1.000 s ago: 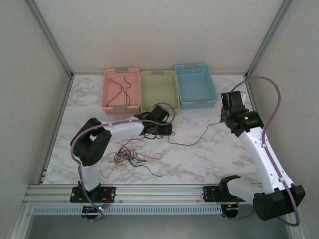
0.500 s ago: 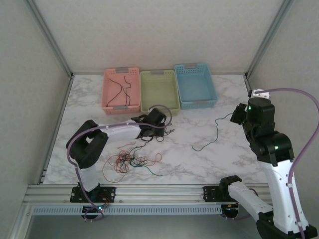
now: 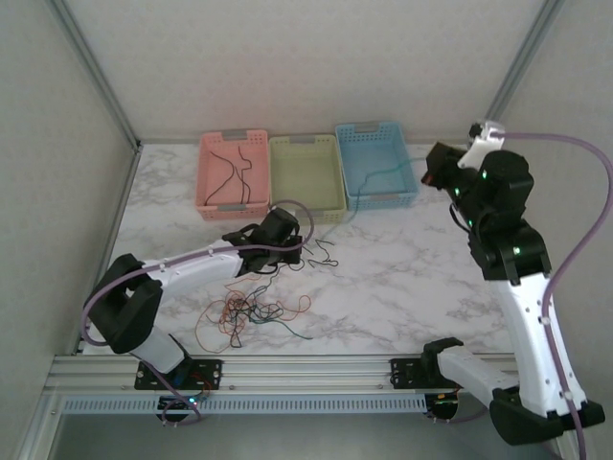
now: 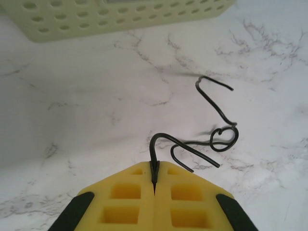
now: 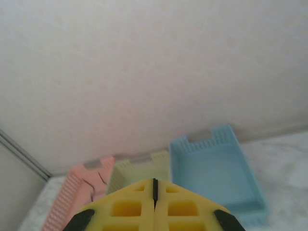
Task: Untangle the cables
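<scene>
Black cable [image 4: 154, 153] gripped by left jaws | green cable [image 3: 388, 172] gripped by right jaws, crossing blue basket [image 3: 383, 201]

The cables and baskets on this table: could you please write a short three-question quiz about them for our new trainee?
1. True or false: the left gripper is shut on a black cable.
2. Which basket has black cables lying in it? A the pink basket; B the green basket; C neither.
3. Fill in: the dark green cable held by the right gripper trails across the ____ basket.

Key: 1 true; 2 A; 3 blue, the blue basket.
</scene>
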### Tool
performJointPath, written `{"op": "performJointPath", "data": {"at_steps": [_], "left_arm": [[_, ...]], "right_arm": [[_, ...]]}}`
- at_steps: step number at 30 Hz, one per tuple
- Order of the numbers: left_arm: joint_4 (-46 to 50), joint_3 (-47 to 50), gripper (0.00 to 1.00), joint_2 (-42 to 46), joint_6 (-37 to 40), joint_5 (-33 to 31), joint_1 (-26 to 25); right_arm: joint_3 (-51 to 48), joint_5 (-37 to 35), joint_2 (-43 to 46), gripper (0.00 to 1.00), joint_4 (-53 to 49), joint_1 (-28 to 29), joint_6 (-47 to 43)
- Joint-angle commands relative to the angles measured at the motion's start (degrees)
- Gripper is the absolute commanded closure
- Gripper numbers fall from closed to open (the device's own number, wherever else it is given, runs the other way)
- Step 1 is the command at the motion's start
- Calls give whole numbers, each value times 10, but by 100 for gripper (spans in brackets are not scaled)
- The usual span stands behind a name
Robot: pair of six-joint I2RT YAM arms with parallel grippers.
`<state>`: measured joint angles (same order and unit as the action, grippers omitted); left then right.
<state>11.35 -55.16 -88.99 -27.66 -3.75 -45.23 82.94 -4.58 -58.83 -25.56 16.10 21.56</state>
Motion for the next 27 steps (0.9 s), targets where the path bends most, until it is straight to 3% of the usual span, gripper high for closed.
{"op": "performJointPath", "data": {"at_steps": [1,7,12,27], "left_arm": [[7,6,100,24,21,-2,14],[4,19,100,46,22,11,27],[8,20,100,46,24,19,32],[8,36,100,52,34,48,66]], "right_arm": [[47,20,-52,100,121,-2,39],[111,-13,-169,100,173,-1,81],[193,2,-288,100,168,0,87],[363,-69,-636,100,125,97,-93]]}}
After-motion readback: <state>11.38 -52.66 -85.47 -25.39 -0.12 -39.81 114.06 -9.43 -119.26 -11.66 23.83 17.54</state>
